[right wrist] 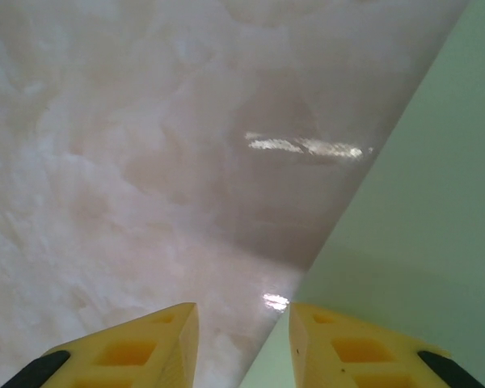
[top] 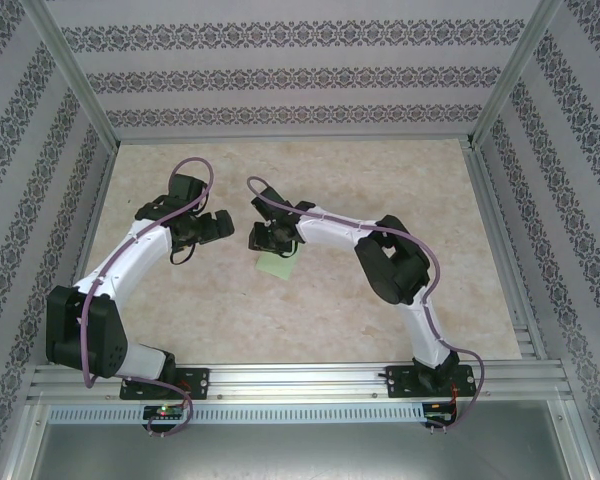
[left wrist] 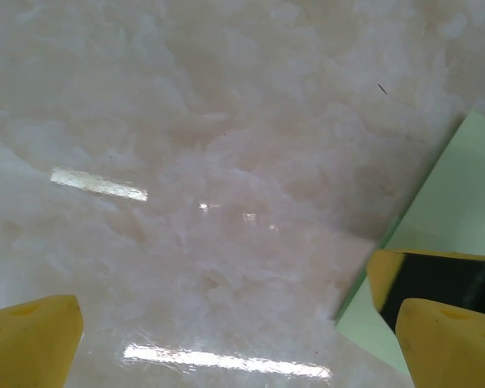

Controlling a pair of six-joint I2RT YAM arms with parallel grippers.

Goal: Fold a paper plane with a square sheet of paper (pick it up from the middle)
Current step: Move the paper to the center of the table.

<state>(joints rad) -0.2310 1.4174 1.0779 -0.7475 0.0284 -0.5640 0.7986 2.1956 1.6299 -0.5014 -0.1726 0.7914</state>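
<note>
The square sheet of paper [top: 276, 266] is pale mint green and lies on the marble table just below my right gripper [top: 262, 240]. In the right wrist view the sheet [right wrist: 420, 218] covers the right side. Its edge runs down into the gap of the gripper [right wrist: 242, 311], whose jaws stand partly apart with table showing between them. The right fingertip [right wrist: 347, 343] sits over the paper. My left gripper [top: 220, 226] hovers to the left of the sheet, jaws wide [left wrist: 238, 311] over bare table. The paper [left wrist: 461, 194] reaches its right fingertip [left wrist: 449, 343].
The beige marble tabletop [top: 330, 310] is fenced by aluminium rails and patterned walls [top: 280, 70]. A yellow and black piece [left wrist: 424, 279], apparently the other gripper's finger, rests on the paper in the left wrist view. Both arm bases stand at the near rail [top: 300, 375].
</note>
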